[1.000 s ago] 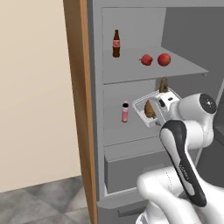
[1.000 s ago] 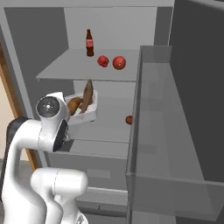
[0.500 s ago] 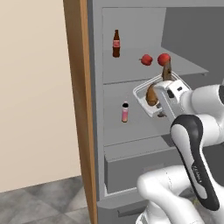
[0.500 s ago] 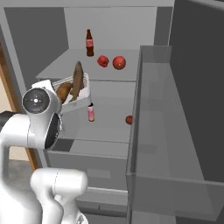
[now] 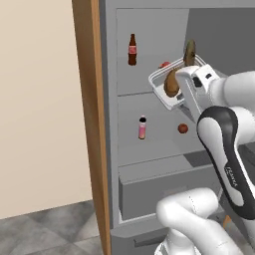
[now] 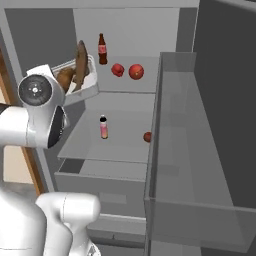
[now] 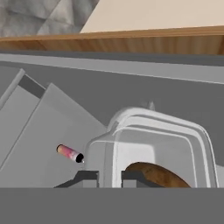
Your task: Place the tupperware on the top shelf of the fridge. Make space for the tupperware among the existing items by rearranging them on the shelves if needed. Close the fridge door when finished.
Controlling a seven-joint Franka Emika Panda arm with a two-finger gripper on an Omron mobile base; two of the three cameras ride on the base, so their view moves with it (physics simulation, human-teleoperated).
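Tupperware (image 5: 172, 84) now higher than before, clamped by gripper (image 7: 109, 177) at top shelf (image 6: 127, 85) level

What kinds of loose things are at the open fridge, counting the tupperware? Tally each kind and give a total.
Dark brown bottle: 1
Pink bottle: 1
Red fruits: 3
Tupperware: 1
Total: 6

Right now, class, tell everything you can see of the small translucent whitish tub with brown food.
The small translucent whitish rectangular tub has a raised rim and rounded corners, and looks like thin plastic. Brown lumpy pieces of food lie inside, one long piece sticking up above the rim. The gripper is shut on its rim and holds it tilted in the air, level with the uppermost thin flat grey shelf board, at its front edge, resting on nothing.
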